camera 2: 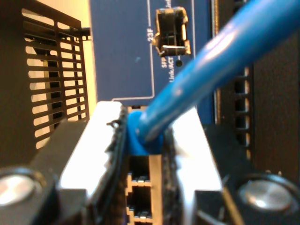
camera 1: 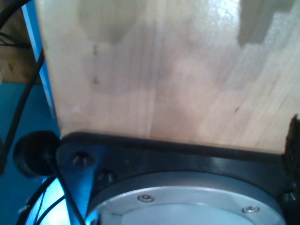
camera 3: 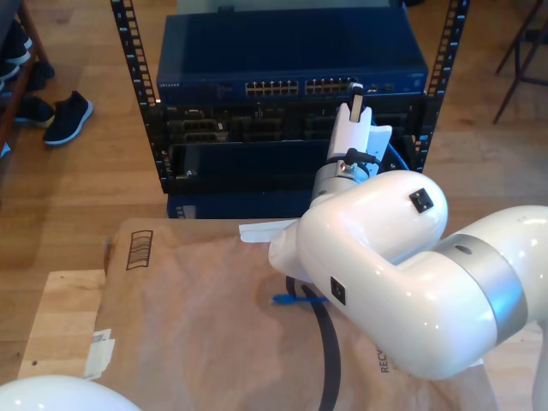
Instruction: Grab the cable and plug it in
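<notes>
My second gripper (camera 2: 145, 154) is closed on the cable (camera 2: 211, 70), its two pale fingers (camera 2: 96, 140) pressed against either side of the blue boot at the cable's end. From there the thin blue line runs up and away past the camera, blurred by closeness. Straight ahead in this second wrist view is the dark blue front panel of a network switch (camera 2: 122, 51), with an open SFP port (camera 2: 172, 33) above the gripper and a column of sockets (camera 2: 139, 187) seen between the fingers; whether the plug touches any socket I cannot tell.

The exterior view gives the wider setting that the close view lacks: the white arm (camera 3: 385, 257) reaches from the exterior view's right toward a rack (camera 3: 291, 103), its gripper held up at the row of ports near the switch's right end (as that view shows it). The cable's other end (camera 3: 287, 300) lies on brown paper (camera 3: 188, 317) covering the table, beside a thick black line printed on the paper. Dark shoes (camera 3: 68, 116) sit on the wooden floor at the exterior view's left.

My first wrist view looks at a pale wooden board (camera 1: 164, 70) and a black mount with a metal ring (camera 1: 187, 201); my first gripper's opening cannot be judged from it.
</notes>
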